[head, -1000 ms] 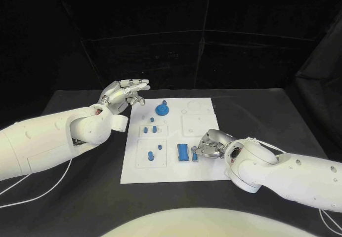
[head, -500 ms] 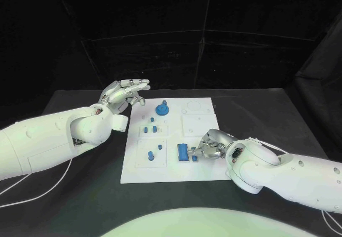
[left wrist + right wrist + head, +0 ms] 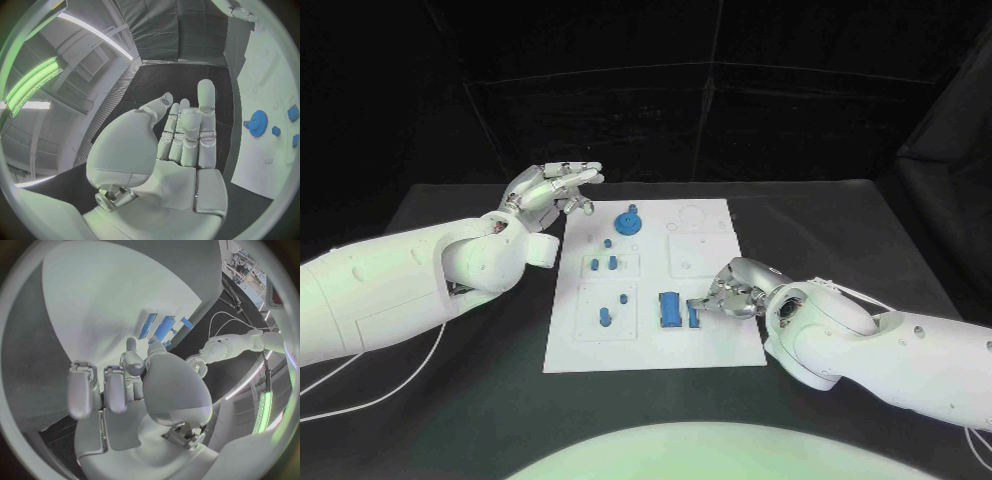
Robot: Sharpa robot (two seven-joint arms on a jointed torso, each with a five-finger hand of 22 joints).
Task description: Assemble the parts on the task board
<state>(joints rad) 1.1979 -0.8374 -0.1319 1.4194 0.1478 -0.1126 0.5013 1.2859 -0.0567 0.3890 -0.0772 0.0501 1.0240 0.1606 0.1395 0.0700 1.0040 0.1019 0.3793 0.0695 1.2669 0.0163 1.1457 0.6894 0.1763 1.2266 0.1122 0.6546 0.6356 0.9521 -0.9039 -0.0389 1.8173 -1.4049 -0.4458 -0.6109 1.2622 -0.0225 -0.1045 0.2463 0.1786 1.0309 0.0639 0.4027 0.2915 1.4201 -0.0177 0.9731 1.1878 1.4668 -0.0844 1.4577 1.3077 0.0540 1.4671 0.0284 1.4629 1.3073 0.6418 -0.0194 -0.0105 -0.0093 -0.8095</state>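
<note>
The white task board (image 3: 711, 335) lies in the middle of the black table. On it are a blue gear (image 3: 629, 221) at the far end, several small blue pegs (image 3: 603, 264) along its left half, a blue block (image 3: 672, 307) and a narrow blue piece (image 3: 692, 316) beside it. My right hand (image 3: 730, 289) hovers low over the board just right of the narrow piece, fingers bent and apart, holding nothing. The right wrist view shows the same hand (image 3: 140, 385) with blue parts (image 3: 165, 327) just beyond its fingertips. My left hand (image 3: 557, 187) is raised and open off the board's far left corner, palm (image 3: 181, 150) bare, the gear (image 3: 256, 121) off to its side.
The board has empty recesses on its right half (image 3: 692, 250) and a round one near the far edge (image 3: 691, 212). Bare black table (image 3: 473, 400) surrounds the board on all sides. White cables (image 3: 387, 385) trail near my left arm.
My right hand has drawn back a little to the right, away from the narrow blue piece, which still lies on the board. The left hand has not moved.
</note>
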